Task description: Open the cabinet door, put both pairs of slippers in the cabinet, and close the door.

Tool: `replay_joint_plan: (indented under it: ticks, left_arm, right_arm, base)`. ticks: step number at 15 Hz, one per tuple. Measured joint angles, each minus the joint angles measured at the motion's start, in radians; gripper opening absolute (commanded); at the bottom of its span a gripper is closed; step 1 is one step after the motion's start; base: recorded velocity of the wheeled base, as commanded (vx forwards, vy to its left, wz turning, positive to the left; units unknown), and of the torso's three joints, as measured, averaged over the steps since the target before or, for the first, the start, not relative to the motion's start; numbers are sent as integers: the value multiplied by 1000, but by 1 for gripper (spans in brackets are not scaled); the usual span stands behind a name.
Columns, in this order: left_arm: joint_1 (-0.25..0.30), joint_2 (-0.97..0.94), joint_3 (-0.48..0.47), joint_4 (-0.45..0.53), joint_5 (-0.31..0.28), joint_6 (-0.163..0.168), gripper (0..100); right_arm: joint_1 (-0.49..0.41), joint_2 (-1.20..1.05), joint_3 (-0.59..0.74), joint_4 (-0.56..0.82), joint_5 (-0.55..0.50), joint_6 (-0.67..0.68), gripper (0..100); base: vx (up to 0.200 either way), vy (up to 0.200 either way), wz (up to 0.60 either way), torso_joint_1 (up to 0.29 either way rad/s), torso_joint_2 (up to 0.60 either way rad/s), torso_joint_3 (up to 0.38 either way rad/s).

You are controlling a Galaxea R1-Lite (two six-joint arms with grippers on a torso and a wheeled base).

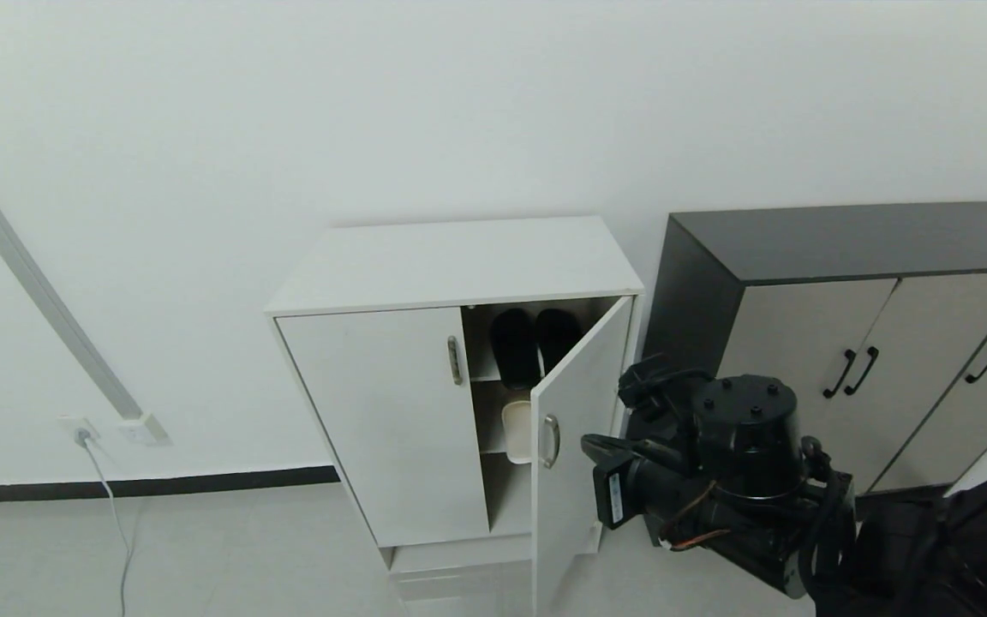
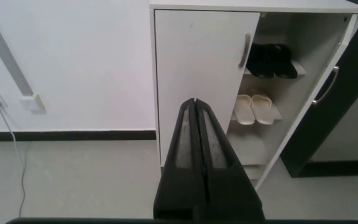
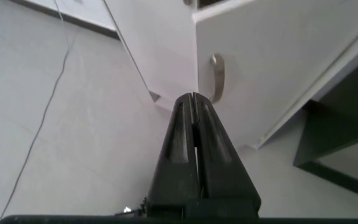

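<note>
Both pairs of slippers lie inside the white cabinet. The black pair is on the top shelf and the cream pair on the shelf below. We judge that only the closing is left to do. The right door stands partly ajar, while the left door sits flush.

Our right gripper has its fingers pressed together with nothing between them. It points at the door's outer face, close beside the handle (we cannot tell whether it touches). Our left gripper is likewise closed on nothing, held back and facing the cabinet front.

The next move calls for a steady push on that outer face, swinging the door's free edge round to meet the left door's edge. The cream pair seems to reach the front lip of its shelf, so the door may brush it.

The dark cabinet stands just beside the hinge side, leaving our right arm little room there. The floor towards the wall cable offers more.
</note>
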Motion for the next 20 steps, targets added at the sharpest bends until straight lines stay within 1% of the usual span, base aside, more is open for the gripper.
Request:
replay_joint_plan:
  ticks: [8,13,18,20]
  left_arm:
    - [1,0,0,1,-3,1,0]
    - [1,0,0,-1,-1,0,0]
    - [1,0,0,-1,0,0,0]
    - [0,0,0,-1,0,0,0]
  right_arm:
    - [2,-11,112,-1,0,-1,0]
    - [1,24,111,-11,-4,-4,0]
    - [-38,158,24,-160,-1,-4,0]
    - [-52,218,-32,-177,-1,-5,0]
  base:
    - [200,0,0,2,1,2]
    - [0,0,0,0,0,0]
    - [0,0,0,0,0,0]
    - [0,0,0,0,0,0]
